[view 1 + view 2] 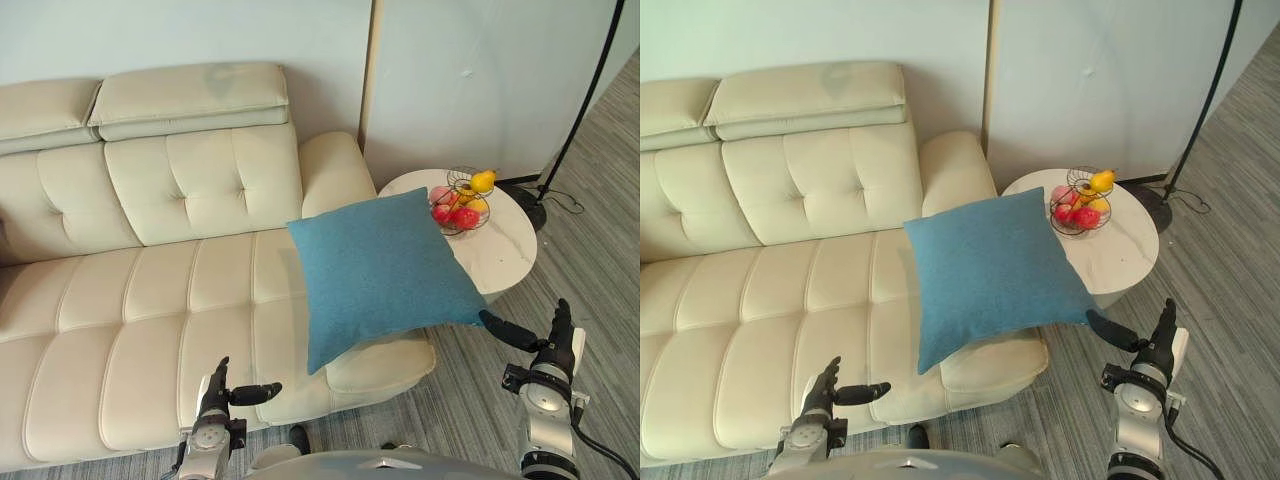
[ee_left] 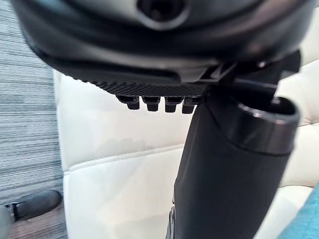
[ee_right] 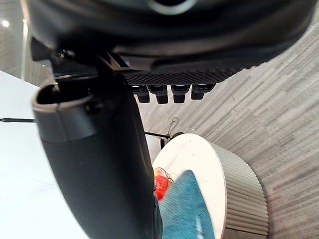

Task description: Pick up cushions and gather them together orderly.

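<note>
At the right end of the sofa (image 1: 150, 300) the blue cushion (image 1: 385, 270) lies askew, so we hold our right hand (image 1: 545, 345) by its corner and our left hand (image 1: 225, 395) low, both unclenched and empty.

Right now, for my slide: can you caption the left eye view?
Blue cushion propped on the sofa by a round table, left hand and right hand open in front.
</note>
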You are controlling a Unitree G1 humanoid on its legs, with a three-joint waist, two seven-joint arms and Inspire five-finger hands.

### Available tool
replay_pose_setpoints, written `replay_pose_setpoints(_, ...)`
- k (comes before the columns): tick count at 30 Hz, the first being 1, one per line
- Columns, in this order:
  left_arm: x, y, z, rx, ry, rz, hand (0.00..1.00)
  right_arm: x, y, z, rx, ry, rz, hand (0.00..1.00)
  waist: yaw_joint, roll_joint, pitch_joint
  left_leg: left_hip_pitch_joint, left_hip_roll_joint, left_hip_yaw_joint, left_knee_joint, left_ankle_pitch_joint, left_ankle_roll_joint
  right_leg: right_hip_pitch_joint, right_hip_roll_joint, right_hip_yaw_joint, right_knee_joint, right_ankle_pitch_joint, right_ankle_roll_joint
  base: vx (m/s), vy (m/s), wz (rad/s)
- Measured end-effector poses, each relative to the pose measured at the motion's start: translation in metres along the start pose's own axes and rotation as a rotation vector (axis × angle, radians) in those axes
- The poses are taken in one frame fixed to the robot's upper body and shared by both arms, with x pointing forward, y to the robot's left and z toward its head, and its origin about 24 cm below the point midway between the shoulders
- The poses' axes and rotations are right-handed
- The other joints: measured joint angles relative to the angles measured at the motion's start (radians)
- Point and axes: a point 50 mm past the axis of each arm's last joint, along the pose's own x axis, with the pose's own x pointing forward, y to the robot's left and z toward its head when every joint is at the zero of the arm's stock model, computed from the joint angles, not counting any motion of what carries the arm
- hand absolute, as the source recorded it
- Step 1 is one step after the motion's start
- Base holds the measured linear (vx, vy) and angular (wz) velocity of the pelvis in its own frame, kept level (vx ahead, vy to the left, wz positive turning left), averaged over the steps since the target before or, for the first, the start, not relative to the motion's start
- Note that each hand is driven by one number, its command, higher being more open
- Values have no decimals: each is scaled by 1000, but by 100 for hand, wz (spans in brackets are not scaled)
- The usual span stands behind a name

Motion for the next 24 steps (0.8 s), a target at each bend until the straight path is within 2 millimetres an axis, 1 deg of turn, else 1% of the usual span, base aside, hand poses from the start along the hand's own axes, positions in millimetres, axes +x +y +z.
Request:
replay_pose_setpoints(2, 0, -1, 8, -4, -35, -4, 100, 1, -1, 4, 22, -14, 4, 100, -2, 5, -3, -1, 2, 0, 0, 0, -1, -3, 1, 3, 0, 0, -1, -45, -2, -5)
replay_pose_setpoints(4, 0, -4, 21, -10, -88, -12, 100, 1, -1, 9, 64, -30, 12, 100, -4, 12, -8, -4, 5, 0, -1, 0, -1, -10, 2, 6, -1, 1, -1, -41, -3, -4)
replay_pose_setpoints(5, -1, -7, 31, -11, -131, -24, 100, 1, 1, 14, 112, -41, 27, 100, -6, 18, -11, -10, 6, 0, -1, 1, -1, -16, 4, 7, -2, 2, -1, 0, 0, 0)
replay_pose_setpoints(7, -1, -11, 39, -20, -163, -39, 100, 0, 3, 17, 147, -46, 46, 100, -7, 21, -13, -13, 6, -1, -1, 1, -2, -16, 5, 7, -8, 5, 0, 0, 0, 0)
replay_pose_setpoints(9, -2, -17, 48, -54, -195, -56, 100, -1, 10, 21, 182, -57, 82, 100, -8, 22, -14, -17, 3, -2, 0, 1, -2, -16, 8, 6, -17, 8, -1, 0, 0, 0)
replay_pose_setpoints(12, -3, -25, 54, -63, -215, -91, 100, -3, 20, 27, 212, -71, 132, 100, -8, 22, -14, -20, 3, -6, 0, 2, -3, -12, 13, 5, -34, 16, -4, 0, 0, 0)
replay_pose_setpoints(16, -7, -43, 57, -68, -220, -155, 100, -5, 32, 31, 227, -81, 185, 100, -9, 22, -14, -32, 5, -17, 0, 4, -5, -16, 17, 2, -38, 18, -6, -11, -5, 3)
replay_pose_setpoints(19, -8, -58, 66, -50, -247, -209, 100, -5, 45, 36, 224, -89, 232, 100, -9, 22, -13, -63, 6, -19, 0, 13, -7, -46, 18, 0, -39, 25, -11, -32, 2, 2)
replay_pose_setpoints(20, -8, -65, 74, -43, -271, -235, 100, -3, 55, 39, 221, -87, 260, 100, -11, 21, -12, -91, 7, -22, 0, 24, -5, -72, 19, -2, -40, 33, -15, -66, 4, 4)
replay_pose_setpoints(21, -8, -68, 79, -44, -283, -245, 100, -2, 60, 40, 218, -84, 273, 100, -11, 21, -11, -104, 7, -23, 0, 29, -3, -84, 20, -3, -42, 39, -17, -96, 5, 5)
replay_pose_setpoints(22, -7, -76, 92, -58, -316, -269, 100, 1, 73, 45, 207, -82, 307, 100, -10, 21, -2, -136, 10, -25, 0, 43, 0, -114, 21, -2, -42, 49, -22, -102, 2, 5)
replay_pose_setpoints(23, -7, -80, 101, -64, -339, -277, 100, 3, 80, 49, 203, -85, 327, 100, -10, 22, 7, -153, 11, -25, 0, 51, 2, -129, 22, -3, -41, 56, -25, -141, 2, 3)
replay_pose_setpoints(24, -7, -84, 112, -78, -365, -290, 100, 4, 88, 56, 200, -97, 349, 0, -9, 25, 23, -168, 13, -26, 0, 57, 2, -144, 24, -3, -41, 64, -29, -168, 2, 2)
